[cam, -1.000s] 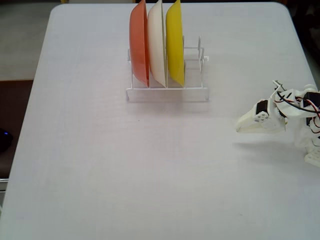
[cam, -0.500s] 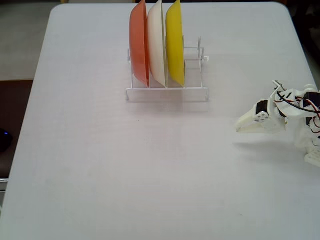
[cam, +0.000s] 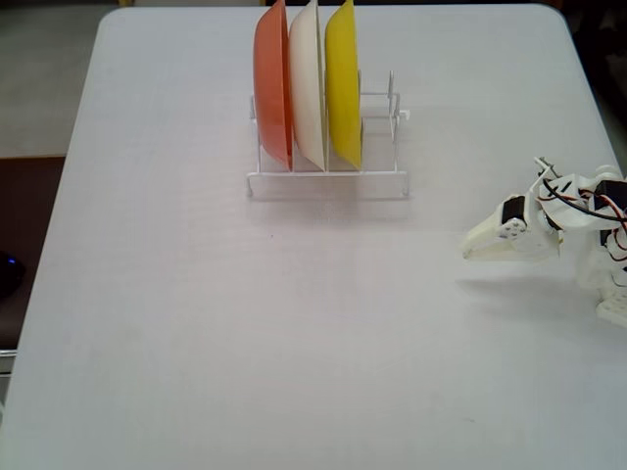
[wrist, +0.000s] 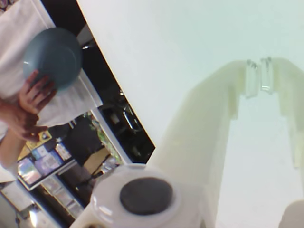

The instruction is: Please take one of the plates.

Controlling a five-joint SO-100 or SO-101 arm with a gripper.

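The light blue plate (wrist: 52, 54) shows only in the wrist view, at the upper left, beyond the table's edge. A person's hand (wrist: 33, 95) holds it by its lower rim. My gripper (wrist: 259, 76) is shut and empty, its clear pads touching, and it points over the bare white table (wrist: 166, 38), far from the plate. In the fixed view my gripper (cam: 470, 252) sits low at the right side of the table, pointing left. The light blue plate is out of that view.
A white wire rack (cam: 328, 181) at the table's back middle holds an orange-red plate (cam: 272, 83), a white plate (cam: 307, 83) and a yellow plate (cam: 343, 83) on edge. The arm's base (cam: 607, 264) stands at the right edge.
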